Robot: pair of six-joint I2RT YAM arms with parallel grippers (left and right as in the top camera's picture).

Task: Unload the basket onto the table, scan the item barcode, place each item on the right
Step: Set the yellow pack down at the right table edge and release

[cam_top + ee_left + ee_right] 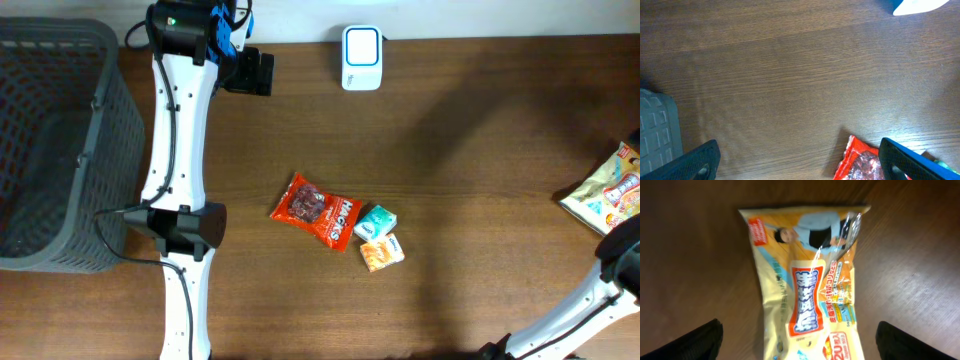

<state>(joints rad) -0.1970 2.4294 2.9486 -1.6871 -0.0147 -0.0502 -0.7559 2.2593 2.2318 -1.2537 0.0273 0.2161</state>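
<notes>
1. At the table's right edge, beneath the right gripper (800,342): yellow packet (807,285), flat on the wood, printed face up.
2. To either side of the packet's lower end: right fingers (685,342), spread wide, clear of the wrapper, pinching nothing.
3. Along the far edge, near the middle: white scanner (361,57), well apart from the yellow packet.
4. Left of the scanner, near it: left gripper (255,72), over bare wood, fingers (695,162) spread wide, holding nothing.
5. Mid-table: red snack bag (316,210), teal packet (376,222) touching its right end, orange packet (383,252) just below the teal one.
6. Far left: grey basket (60,150).
</notes>
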